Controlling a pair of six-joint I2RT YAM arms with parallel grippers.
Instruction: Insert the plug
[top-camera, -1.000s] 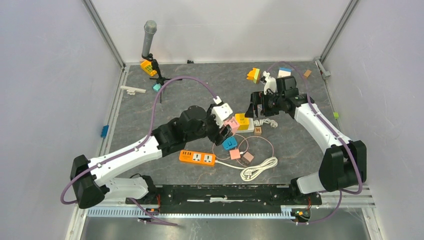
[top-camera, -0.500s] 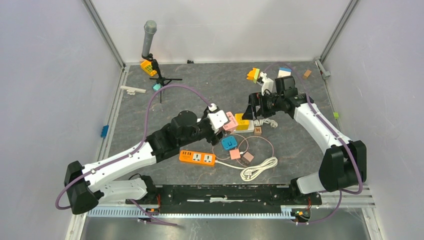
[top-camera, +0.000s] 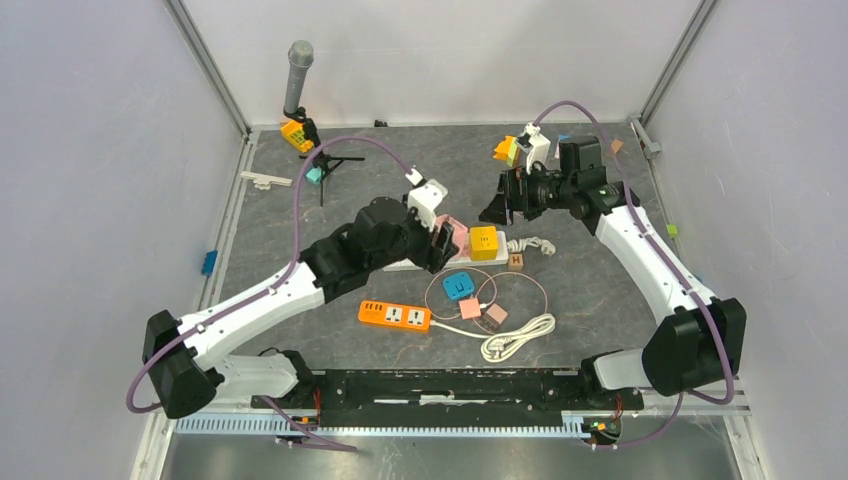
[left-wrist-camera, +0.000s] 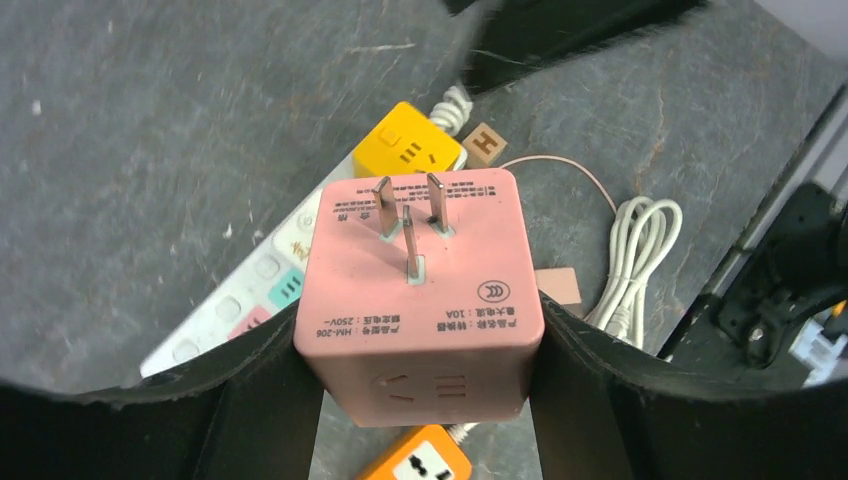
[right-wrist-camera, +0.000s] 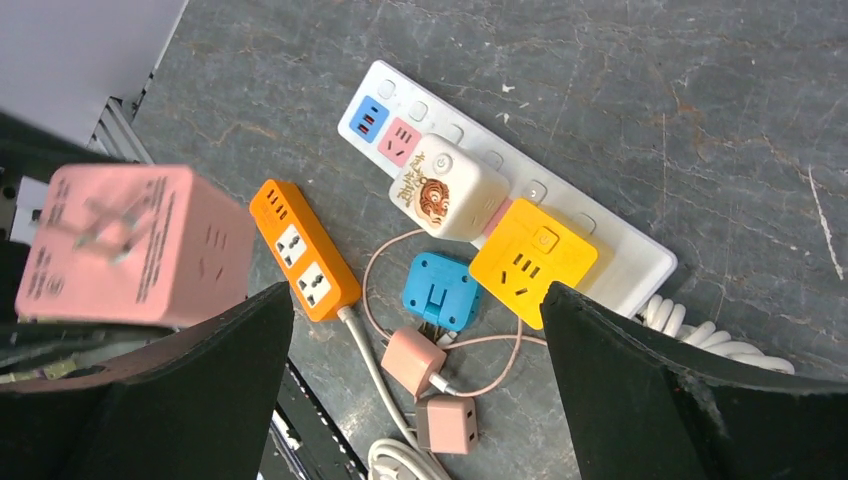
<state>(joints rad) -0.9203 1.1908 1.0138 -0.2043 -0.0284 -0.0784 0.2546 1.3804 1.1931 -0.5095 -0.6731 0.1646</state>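
From above, the left end effector (top-camera: 447, 241) is clamped on the pink plug cube (top-camera: 455, 232), right over the white power strip (top-camera: 402, 265) and just beside the yellow cube (top-camera: 484, 242) that sits on the strip. The right end effector (top-camera: 497, 206) hangs just beyond the strip's far side, gripping nothing. On the strip's near side the blue adapter (top-camera: 459, 286) lies on the tabletop (top-camera: 400, 190). Nearer again are the orange power strip (top-camera: 395, 316) and a coiled white cable (top-camera: 515, 338).

Over to the left wrist: both black fingers (left-wrist-camera: 255, 400) press the pink cube's sides, and its three metal prongs (left-wrist-camera: 407, 235) face the camera. The white strip runs slantwise behind the cube, with the yellow cube at its far end. A little H block (left-wrist-camera: 484, 143) lies just past that end.

Right wrist view now: the jaws are spread wide with nothing between them. The white strip lies slantwise below, and a white logo cube (right-wrist-camera: 450, 195) and the yellow one are seated on it side by side. The pink cube looms blurred at the left of frame, off the strip's end that carries the blue and pink sockets, and I cannot tell here how high it sits
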